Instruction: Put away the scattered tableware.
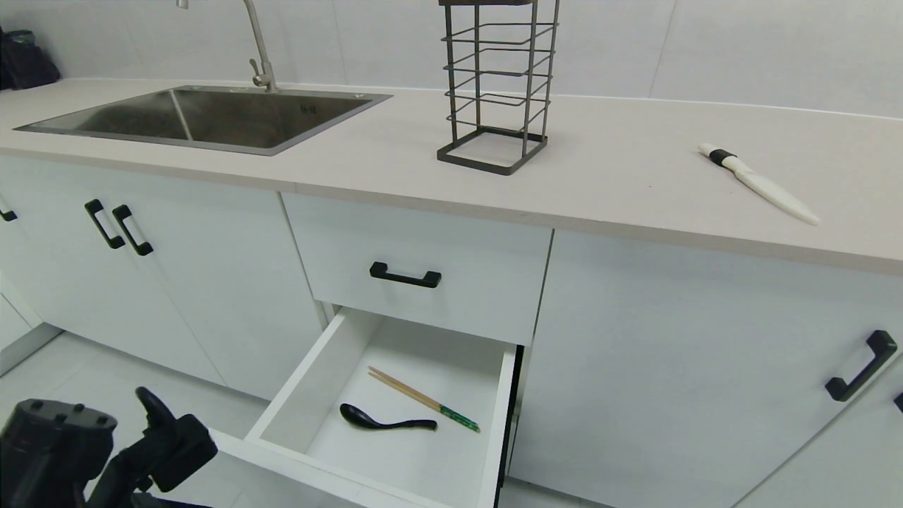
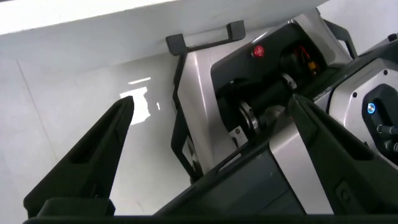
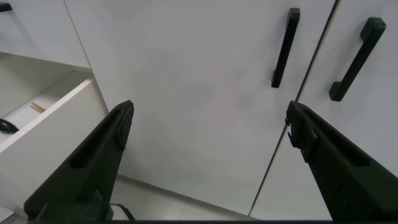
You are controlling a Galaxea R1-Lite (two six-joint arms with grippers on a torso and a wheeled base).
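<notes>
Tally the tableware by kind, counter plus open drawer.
Spoon, black, in drawer: 1
Chopstick pair, in drawer: 1
Brush, white, on counter: 1
Total: 3

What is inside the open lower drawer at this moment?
The open drawer holds a black spoon and a pair of wooden chopsticks with green ends, lying on its white floor. Its rear portion is hidden behind the closed drawer front above.
</notes>
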